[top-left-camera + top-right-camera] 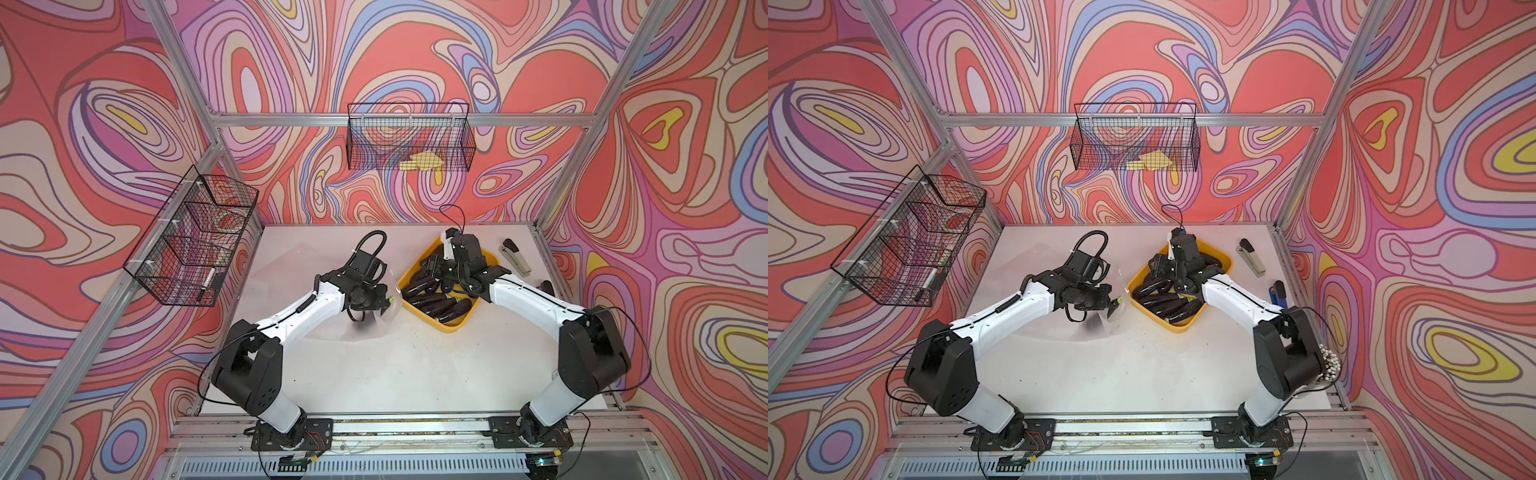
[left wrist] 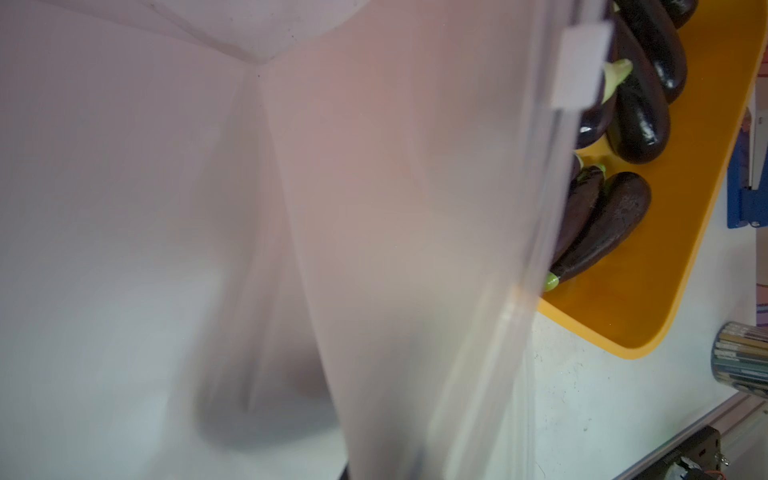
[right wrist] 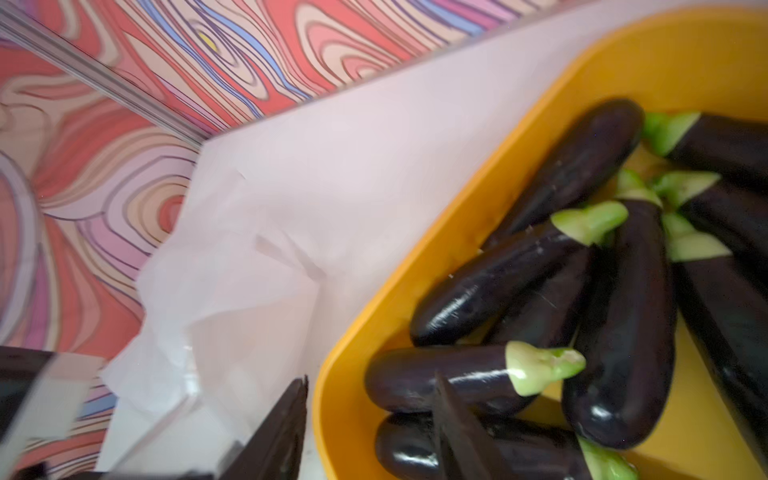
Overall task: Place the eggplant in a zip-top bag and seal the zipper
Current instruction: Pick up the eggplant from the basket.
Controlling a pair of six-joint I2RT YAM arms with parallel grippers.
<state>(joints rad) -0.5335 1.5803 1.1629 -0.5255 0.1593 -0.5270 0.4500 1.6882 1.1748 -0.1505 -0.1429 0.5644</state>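
Several dark purple eggplants [image 1: 436, 301] [image 1: 1167, 301] [image 3: 519, 270] lie in a yellow tray [image 1: 449, 328] [image 1: 1177, 328] [image 3: 415, 249] right of the table's middle. Just left of the tray, my left gripper [image 1: 384, 299] [image 1: 1115, 305] is shut on the edge of a clear zip-top bag [image 1: 388, 318] [image 2: 374, 208], which hangs open. The bag's zipper strip [image 2: 552, 208] and white slider [image 2: 582, 66] face the tray, and the film hides the left fingers in the wrist view. My right gripper [image 1: 432, 266] [image 3: 370, 415] is open over the tray's left rim. One fingertip [image 3: 453, 428] hangs above an eggplant.
A grey stapler [image 1: 515, 255] and a blue-handled tool [image 1: 1277, 293] lie right of the tray. A cup of pens [image 1: 1329, 368] stands by the right arm. Wire baskets hang on the left wall [image 1: 191, 237] and back wall [image 1: 409, 137].
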